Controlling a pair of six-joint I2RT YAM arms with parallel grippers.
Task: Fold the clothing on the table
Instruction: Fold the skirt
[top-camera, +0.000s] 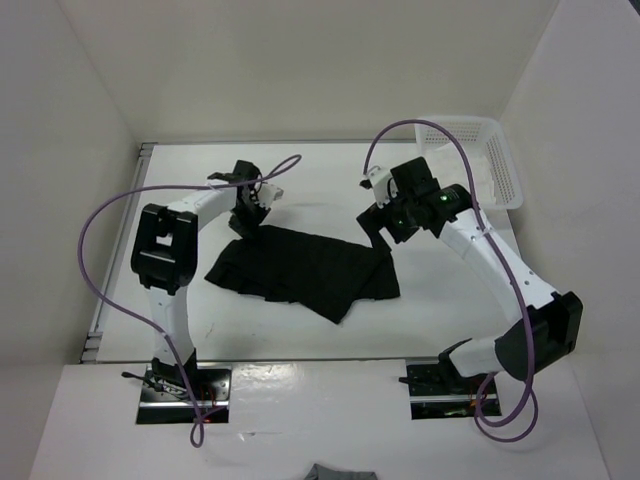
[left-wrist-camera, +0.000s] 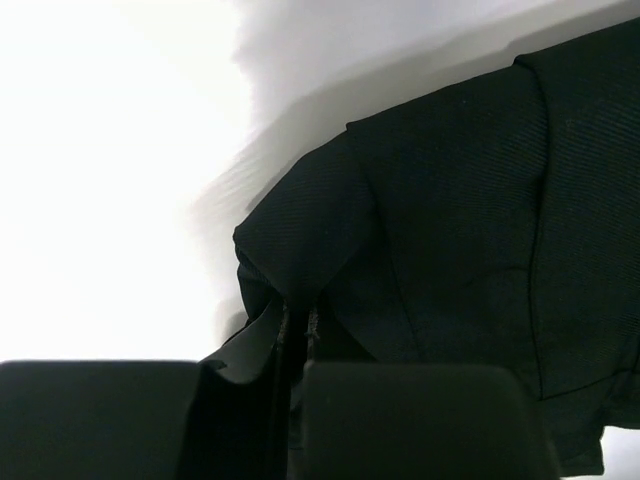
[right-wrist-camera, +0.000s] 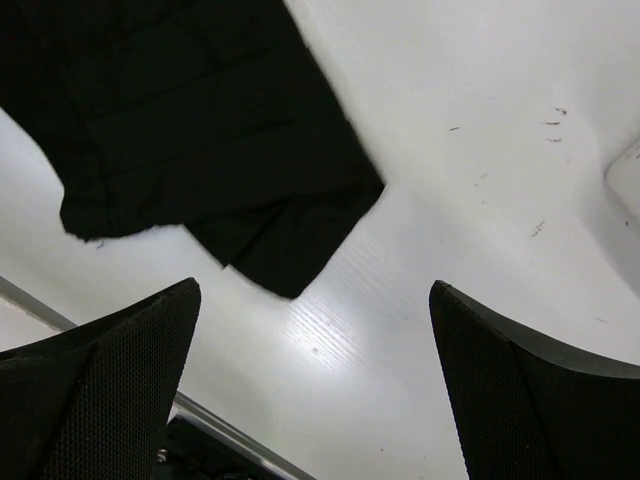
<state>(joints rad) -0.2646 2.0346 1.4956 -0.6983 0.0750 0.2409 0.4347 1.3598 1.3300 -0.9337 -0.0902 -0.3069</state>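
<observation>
The left claw (left-wrist-camera: 298, 370) is clenched on the skirt's (top-camera: 300, 268) far-left corner. The skirt stretches rightward across the counter (top-camera: 330, 170) toward the right claw (right-wrist-camera: 312, 290), which gapes near its right end.

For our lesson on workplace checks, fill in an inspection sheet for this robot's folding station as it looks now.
Surface: white table, a few faint scuff marks.
Job's things: black skirt lying rumpled mid-table.
Clutter: white mesh basket at the far right corner.
Grippers: left gripper shut on the skirt's edge; right gripper open, above the table beside a skirt corner.
Cables: purple cables looping off both arms, not touching the skirt.
Surroundings: white walls; a small grey object in front of the table.
</observation>
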